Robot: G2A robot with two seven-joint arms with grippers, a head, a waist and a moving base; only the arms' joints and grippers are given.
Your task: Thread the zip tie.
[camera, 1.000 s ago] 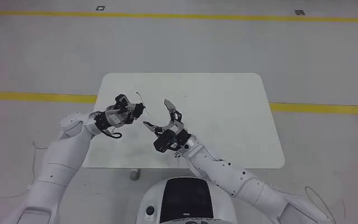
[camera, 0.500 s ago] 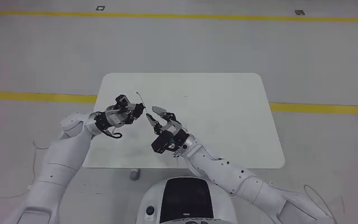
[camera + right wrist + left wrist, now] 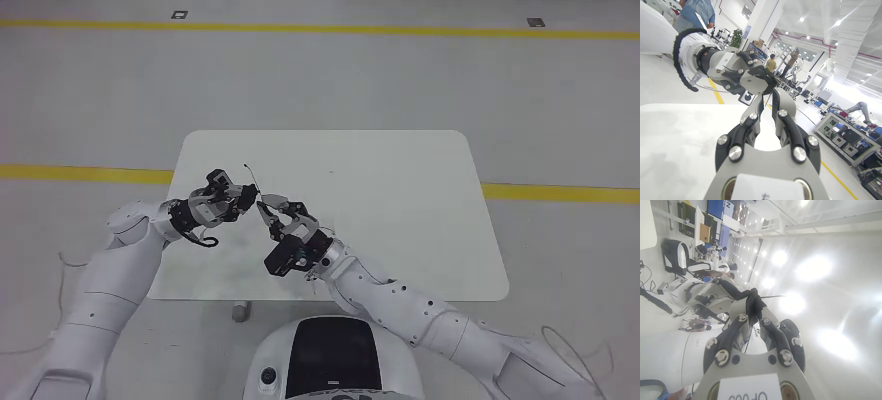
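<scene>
Near the left edge of the worktop [image 3: 400,180], my left gripper [image 3: 243,196] clamps the zip tie [image 3: 772,296]. My right gripper [image 3: 769,92] holds its jaws barely apart around the tail, so I should close gently and squarely.

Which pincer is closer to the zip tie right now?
Left. The left pincer is shut on the zip tie; the right pincer sits right beside it, slightly open.

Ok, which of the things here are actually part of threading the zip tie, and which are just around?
In the job:
zip tie
left gripper, pinching it
right gripper, fingers apart beside it

Just around:
white table beneath
yellow floor lines
</scene>
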